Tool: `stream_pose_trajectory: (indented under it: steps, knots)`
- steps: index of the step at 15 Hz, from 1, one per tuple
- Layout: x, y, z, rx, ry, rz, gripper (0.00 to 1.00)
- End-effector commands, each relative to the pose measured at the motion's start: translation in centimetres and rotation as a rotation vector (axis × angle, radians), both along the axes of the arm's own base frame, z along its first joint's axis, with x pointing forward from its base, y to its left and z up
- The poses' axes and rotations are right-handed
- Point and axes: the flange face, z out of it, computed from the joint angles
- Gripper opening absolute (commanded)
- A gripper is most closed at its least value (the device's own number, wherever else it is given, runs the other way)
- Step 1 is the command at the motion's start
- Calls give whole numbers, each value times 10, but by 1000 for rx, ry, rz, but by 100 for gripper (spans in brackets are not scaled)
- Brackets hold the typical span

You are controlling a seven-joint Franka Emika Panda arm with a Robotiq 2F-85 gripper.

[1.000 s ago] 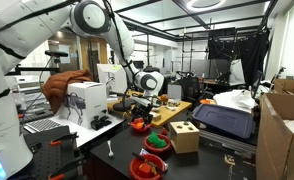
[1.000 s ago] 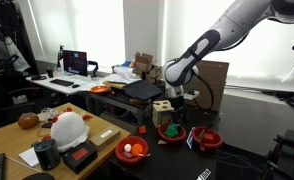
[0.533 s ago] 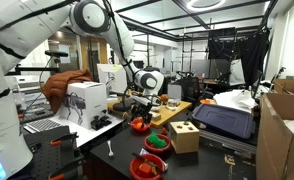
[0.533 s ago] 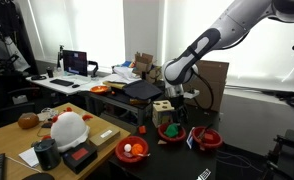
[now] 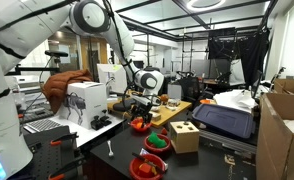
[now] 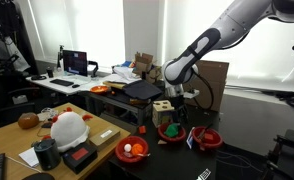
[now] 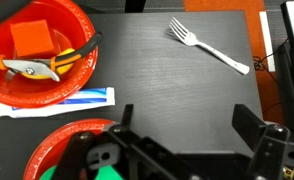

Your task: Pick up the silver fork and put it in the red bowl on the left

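While the silver fork [image 7: 209, 46] lies on the dark table [image 7: 147, 70], the gripper [image 7: 183, 118] hovers nearby — jaws wide, empty.

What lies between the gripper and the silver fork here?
Nothing: in the wrist view, only bare dark tabletop separates the open gripper from the silver fork.

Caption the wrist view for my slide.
Open gripper hovers over the black tabletop; silver fork lies ahead, not yet grasped.
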Motion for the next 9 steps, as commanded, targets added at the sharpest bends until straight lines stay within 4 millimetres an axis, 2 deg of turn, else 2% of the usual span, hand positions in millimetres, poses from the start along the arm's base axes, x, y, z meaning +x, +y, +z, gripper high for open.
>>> stream_pose_trajectory:
  steps: [1,6,9]
  knots:
    - [1,0,0,0,1,0,100]
    - [1,0,0,0,1,0,100]
    - [-1,1,-6,-27,2,67,100]
